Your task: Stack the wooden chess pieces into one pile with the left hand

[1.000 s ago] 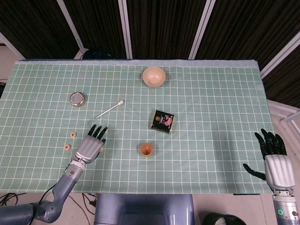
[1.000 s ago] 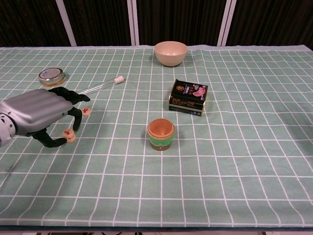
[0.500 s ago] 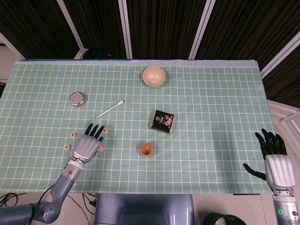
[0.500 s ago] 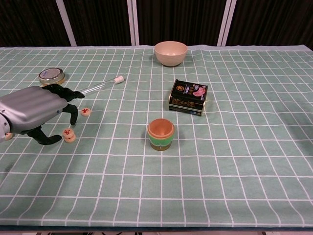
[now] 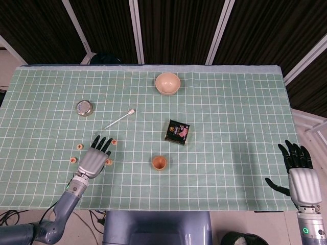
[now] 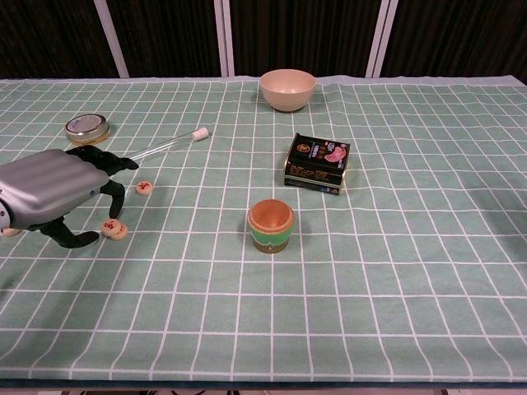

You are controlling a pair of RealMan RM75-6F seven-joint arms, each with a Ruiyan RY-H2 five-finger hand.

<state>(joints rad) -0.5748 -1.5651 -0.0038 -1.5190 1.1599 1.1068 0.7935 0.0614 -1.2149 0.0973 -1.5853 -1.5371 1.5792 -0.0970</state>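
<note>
Small round wooden chess pieces with red marks lie on the green grid cloth at the front left. One chess piece (image 5: pixel 114 142) (image 6: pixel 144 188) sits just past my left hand's fingertips. Another chess piece (image 5: pixel 109 162) (image 6: pixel 114 228) lies beside the thumb; in the chest view it looks like two discs overlapping, but I cannot tell. Two more pieces (image 5: pixel 79 146) (image 5: pixel 73 160) lie left of the hand. My left hand (image 5: pixel 94 158) (image 6: pixel 53 193) is down at the cloth, palm down with fingers spread, holding nothing. My right hand (image 5: pixel 299 173) is open off the table's front right corner.
An orange-and-green cup (image 6: pixel 270 225) stands mid-table, with a black box (image 6: pixel 317 164) behind it. A beige bowl (image 6: pixel 287 89) sits at the back. A round tin (image 6: pixel 87 127) and a thin white-tipped stick (image 6: pixel 169 144) lie behind the left hand.
My left hand has drawn back toward the front left, away from the two nearer pieces, which now show fully. The piece by the thumb has shifted slightly; the other pieces and the right hand have not moved.
</note>
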